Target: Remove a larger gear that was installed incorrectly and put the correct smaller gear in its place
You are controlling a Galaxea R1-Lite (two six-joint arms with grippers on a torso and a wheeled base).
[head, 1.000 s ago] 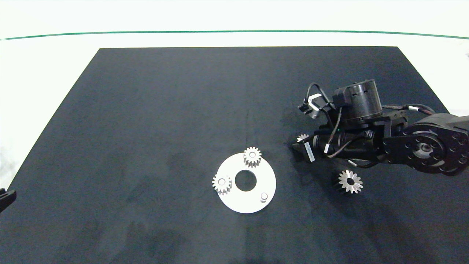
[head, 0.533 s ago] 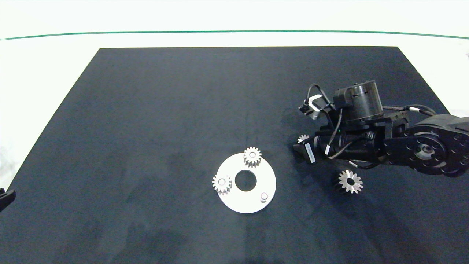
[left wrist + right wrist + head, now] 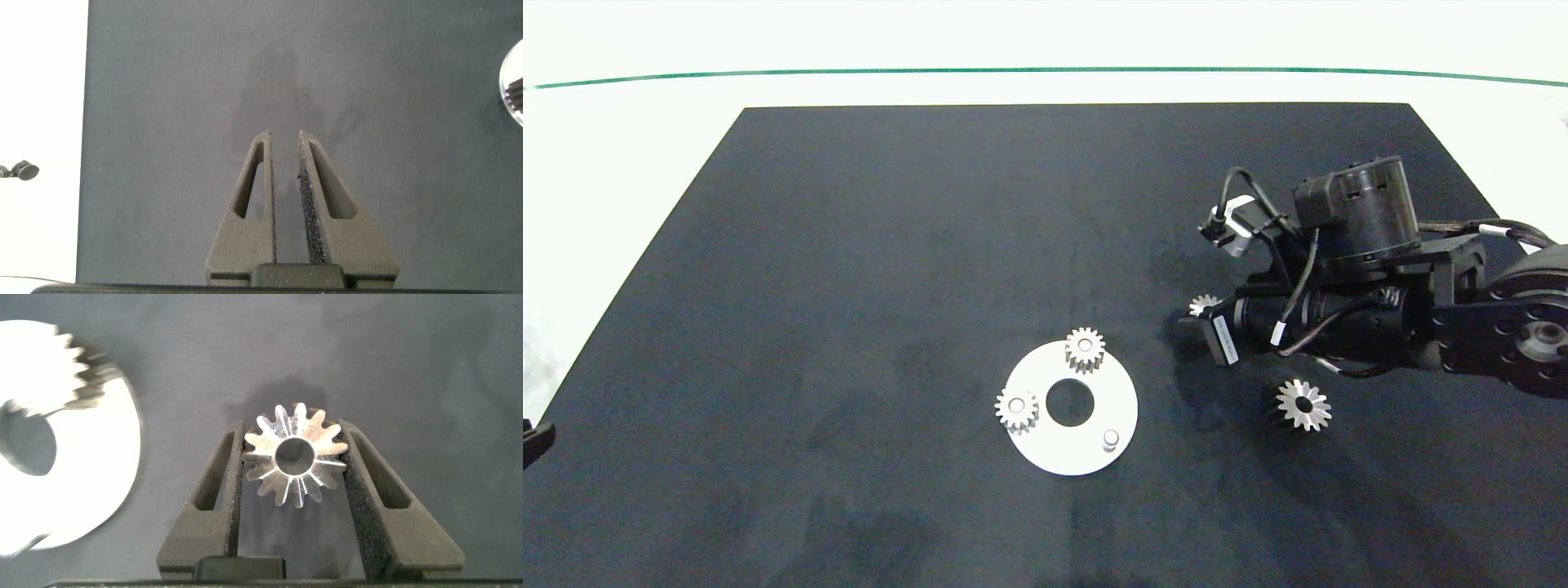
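Note:
My right gripper (image 3: 292,429) is shut on the smaller gear (image 3: 294,455), a star-like silver gear with thin pointed teeth, its two fingers pressed against opposite sides. In the head view this smaller gear (image 3: 1201,305) peeks out at the tip of the right gripper (image 3: 1196,320), to the right of the white disc (image 3: 1094,400). The larger gear (image 3: 1303,404) lies flat on the black mat below the right arm, off the disc. On the disc stand two blunt-toothed gears (image 3: 1085,349) (image 3: 1017,410) and one bare pin (image 3: 1110,439). My left gripper (image 3: 286,135) is parked at the mat's left edge, slightly open and holding nothing.
The black mat (image 3: 890,245) covers most of the white table. The disc's edge (image 3: 98,482) with a blunt-toothed gear shows in the right wrist view. A sliver of the disc (image 3: 515,82) shows in the left wrist view.
The right arm has shifted a little to the right and away, carrying the smaller gear slightly with it. The larger gear, the disc and the left arm have stayed put.

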